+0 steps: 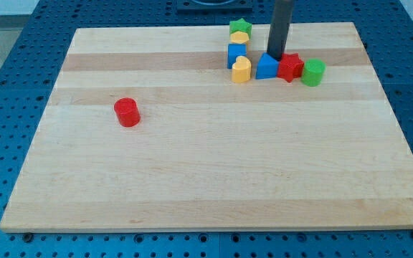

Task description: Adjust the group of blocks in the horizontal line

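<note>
A line of blocks runs left to right near the view's top: a yellow heart-shaped block [241,70], a blue triangular block [267,67], a red star block [290,67] and a green cylinder [312,72]. Above the yellow heart stand a blue cube [235,54], a yellow hexagonal block [239,38] and a green star [240,28]. My tip [275,55] is just behind the line, touching or nearly touching the top of the blue triangular block and the red star.
A red cylinder [127,112] stands alone at the view's left middle. The wooden board [214,172] lies on a blue perforated table [6,86].
</note>
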